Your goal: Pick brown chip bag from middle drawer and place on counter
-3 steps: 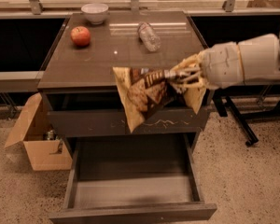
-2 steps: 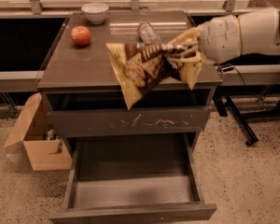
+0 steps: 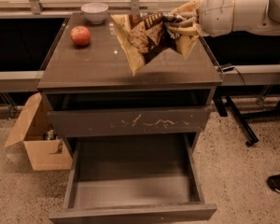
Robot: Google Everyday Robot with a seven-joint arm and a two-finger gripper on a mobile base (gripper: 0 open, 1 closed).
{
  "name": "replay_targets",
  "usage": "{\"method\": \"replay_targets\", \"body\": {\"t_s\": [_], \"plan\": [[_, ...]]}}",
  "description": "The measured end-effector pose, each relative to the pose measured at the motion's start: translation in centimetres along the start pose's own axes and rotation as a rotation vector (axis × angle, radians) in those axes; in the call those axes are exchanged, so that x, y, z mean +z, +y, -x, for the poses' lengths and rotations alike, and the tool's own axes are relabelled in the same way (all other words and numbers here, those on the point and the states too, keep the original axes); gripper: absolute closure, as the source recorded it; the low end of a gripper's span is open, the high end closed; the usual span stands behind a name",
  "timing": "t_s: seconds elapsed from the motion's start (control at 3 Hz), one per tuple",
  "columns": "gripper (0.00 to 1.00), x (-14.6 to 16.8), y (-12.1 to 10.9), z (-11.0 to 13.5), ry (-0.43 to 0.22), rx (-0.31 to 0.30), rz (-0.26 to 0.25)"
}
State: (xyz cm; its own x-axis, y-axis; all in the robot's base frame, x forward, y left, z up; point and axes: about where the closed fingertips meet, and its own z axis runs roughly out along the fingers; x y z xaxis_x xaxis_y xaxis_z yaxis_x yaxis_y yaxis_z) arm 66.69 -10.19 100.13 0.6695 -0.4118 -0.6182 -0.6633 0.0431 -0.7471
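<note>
The picking part looks done: the brown chip bag (image 3: 144,36) is out of the pulled-out drawer (image 3: 130,190) and hangs over the right half of the table (image 3: 84,64). The gripper (image 3: 179,26) holds it by its right end, the jaws pinching the crumpled foil. The bag's lower corner points down near the front edge of the table, but I cannot tell if it touches the top. What is left, in my judgement, is to lower the bag onto the free area to the right of the apple (image 3: 80,35) and let it go.
</note>
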Motion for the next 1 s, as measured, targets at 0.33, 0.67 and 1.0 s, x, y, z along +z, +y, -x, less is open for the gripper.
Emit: {"method": "replay_targets", "body": {"t_s": [0.33,0.67,1.0], "plan": [[1.00,0.5,-2.0,-2.8,0.030,0.055,-0.067],[1.00,1.5,-1.7,-6.3,0.061,0.137,-0.093],[1.00,2.2,-0.6,-8.0,0.070,0.182,-0.094]]}}
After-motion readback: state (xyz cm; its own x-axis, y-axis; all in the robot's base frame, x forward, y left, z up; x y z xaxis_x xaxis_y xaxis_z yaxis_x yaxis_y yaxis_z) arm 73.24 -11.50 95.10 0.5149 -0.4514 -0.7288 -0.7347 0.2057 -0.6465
